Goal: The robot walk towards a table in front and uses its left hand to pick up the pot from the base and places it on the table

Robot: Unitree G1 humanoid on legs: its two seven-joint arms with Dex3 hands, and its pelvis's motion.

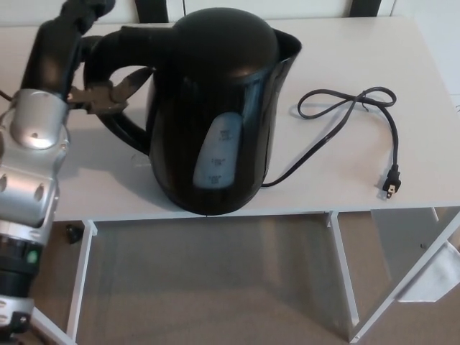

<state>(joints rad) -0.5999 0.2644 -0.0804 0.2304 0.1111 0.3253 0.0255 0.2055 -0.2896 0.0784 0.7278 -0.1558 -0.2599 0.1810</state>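
A black electric pot point(215, 108) with a pale water-level window fills the middle of the head view, over the white table point(374, 57). Its loop handle point(118, 126) faces left. My left hand point(68, 43) is at that handle, with fingers point(108, 93) reaching through the loop and open around it. The silver left forearm point(32, 144) comes in along the left edge. The pot hides its base, and its bottom overlaps the table's front edge. My right hand does not show.
A black power cord point(345, 108) loops across the right half of the table and ends in a plug point(392, 183) near the front edge. White table legs and crossbars point(341, 266) stand over the beige floor below.
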